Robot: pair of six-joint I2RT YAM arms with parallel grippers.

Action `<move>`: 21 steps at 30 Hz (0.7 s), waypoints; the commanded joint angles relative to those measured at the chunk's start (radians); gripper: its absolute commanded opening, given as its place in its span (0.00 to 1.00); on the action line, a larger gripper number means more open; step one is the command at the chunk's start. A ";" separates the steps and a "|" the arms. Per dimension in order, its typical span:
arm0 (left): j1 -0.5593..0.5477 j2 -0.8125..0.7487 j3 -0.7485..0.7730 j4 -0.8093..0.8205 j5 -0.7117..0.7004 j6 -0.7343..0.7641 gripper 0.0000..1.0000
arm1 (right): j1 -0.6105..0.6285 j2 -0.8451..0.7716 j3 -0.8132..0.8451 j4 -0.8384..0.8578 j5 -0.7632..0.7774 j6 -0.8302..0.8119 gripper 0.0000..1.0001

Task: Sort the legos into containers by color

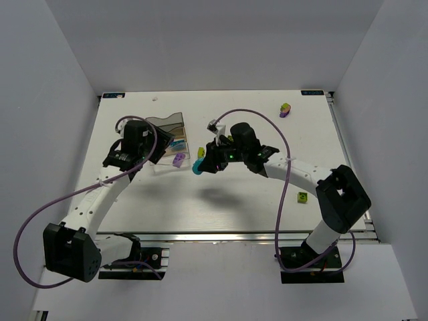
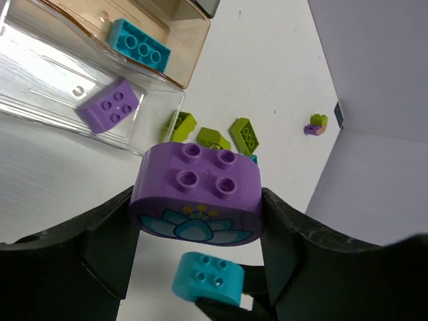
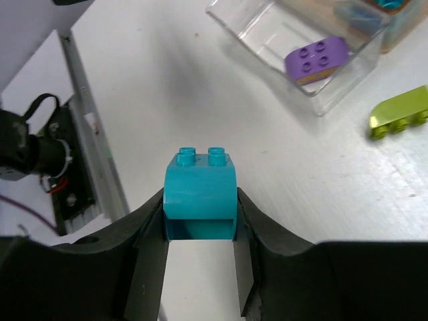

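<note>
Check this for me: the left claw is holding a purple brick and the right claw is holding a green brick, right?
Not quite. The right claw holds a teal brick, not a green one; the right wrist view shows it. The left claw does hold a purple brick.

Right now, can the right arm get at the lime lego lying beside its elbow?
Probably not yet. The lime lego lies in the open with nothing over it, but the right hand is shut on a cyan lego and would likely have to drop that first.
</note>
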State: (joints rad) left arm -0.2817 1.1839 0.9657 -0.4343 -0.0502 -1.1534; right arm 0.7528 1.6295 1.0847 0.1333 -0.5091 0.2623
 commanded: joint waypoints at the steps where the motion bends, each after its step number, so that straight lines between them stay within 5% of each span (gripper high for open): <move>1: 0.021 -0.035 0.057 -0.063 -0.046 0.076 0.00 | -0.003 0.012 0.070 0.006 0.105 -0.103 0.00; 14: 0.047 -0.162 -0.004 -0.172 -0.105 0.101 0.00 | -0.003 0.483 0.620 0.046 0.225 -0.297 0.01; 21: 0.047 -0.182 -0.039 -0.179 -0.099 0.101 0.00 | -0.003 0.641 0.776 0.054 0.259 -0.336 0.18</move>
State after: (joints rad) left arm -0.2390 1.0065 0.9386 -0.5980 -0.1379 -1.0573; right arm 0.7528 2.2478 1.7710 0.1532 -0.2829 -0.0311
